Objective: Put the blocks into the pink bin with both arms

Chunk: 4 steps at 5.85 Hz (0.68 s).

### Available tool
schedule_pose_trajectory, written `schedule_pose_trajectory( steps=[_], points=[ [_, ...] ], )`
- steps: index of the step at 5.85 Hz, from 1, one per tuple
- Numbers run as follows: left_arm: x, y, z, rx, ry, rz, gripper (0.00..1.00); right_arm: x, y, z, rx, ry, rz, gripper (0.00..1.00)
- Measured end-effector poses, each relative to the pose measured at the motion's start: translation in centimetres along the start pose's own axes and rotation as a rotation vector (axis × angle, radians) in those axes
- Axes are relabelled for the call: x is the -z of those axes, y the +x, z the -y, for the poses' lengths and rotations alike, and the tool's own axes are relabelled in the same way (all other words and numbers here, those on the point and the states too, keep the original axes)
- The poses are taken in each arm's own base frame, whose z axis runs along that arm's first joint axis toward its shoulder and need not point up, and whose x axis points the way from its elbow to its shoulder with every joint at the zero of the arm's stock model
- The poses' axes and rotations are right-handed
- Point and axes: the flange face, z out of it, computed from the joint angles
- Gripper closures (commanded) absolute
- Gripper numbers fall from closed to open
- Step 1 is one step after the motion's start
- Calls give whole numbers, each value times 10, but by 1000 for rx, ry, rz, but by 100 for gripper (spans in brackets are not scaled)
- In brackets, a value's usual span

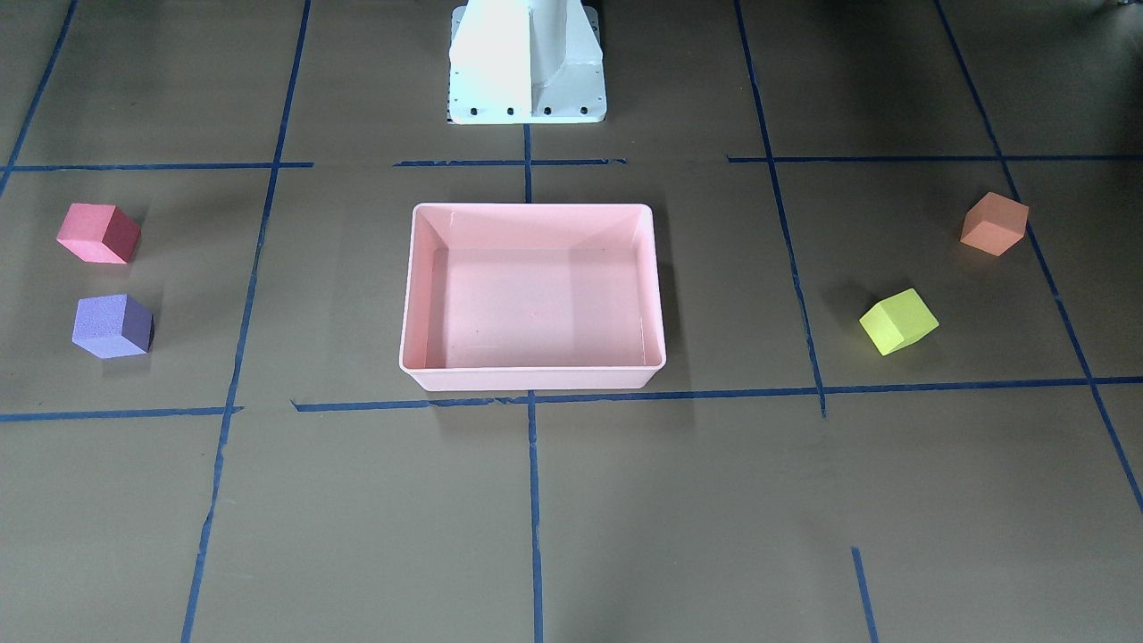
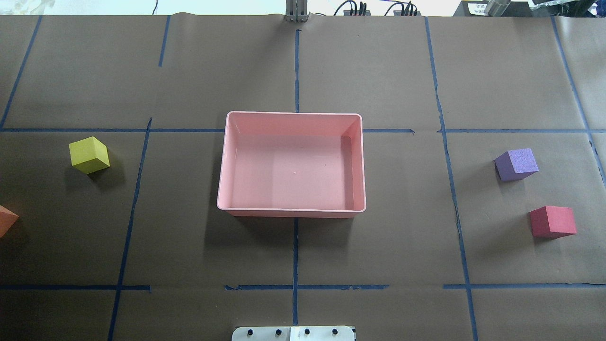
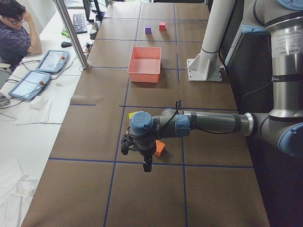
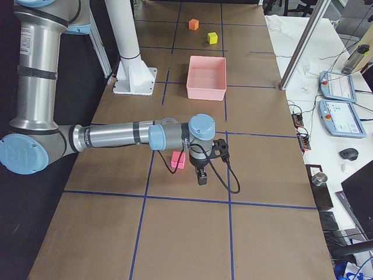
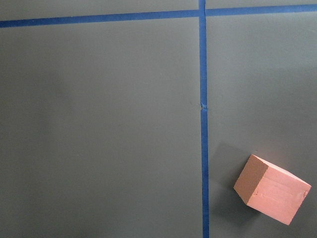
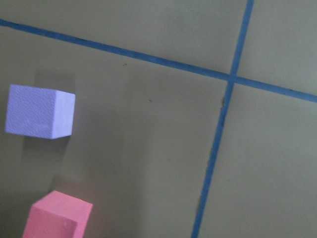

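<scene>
The left arm (image 3: 213, 122) bears a label (image 3: 289, 45) too small to read.

1. In the overhead view, the orange block (image 2: 5, 220) is cut off by the left edge of the frame, and only one corner shows.
2. In the right wrist view, the red-pink block (image 6: 59, 215) is cut off by the bottom edge, at the lower left.
3. In the left side view, the yellow-green block (image 3: 131, 115) is mostly hidden behind the wrist of the left arm (image 3: 213, 123), near the centre.
4. The left end effector (image 3: 147, 165) and the right end effector (image 4: 201, 177) show only in the side views, so I cannot tell how the fingers stand.
</scene>
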Motion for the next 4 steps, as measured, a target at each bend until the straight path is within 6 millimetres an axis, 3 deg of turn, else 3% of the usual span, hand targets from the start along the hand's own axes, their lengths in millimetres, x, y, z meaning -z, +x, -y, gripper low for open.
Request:
schedule_pose_trajectory(
  steps=[2,3,4],
  points=[
    [-1,-1,0,2,-2,-2,0,-33,-102,58,-54,31,22,0],
    [-1,-1,0,3,-2,-3,0,-56,-136,75,-50,29,9,0],
    [-1,-1,0,3,-2,-5,0,-77,-148,84,-38,29,0,0]
  ],
)
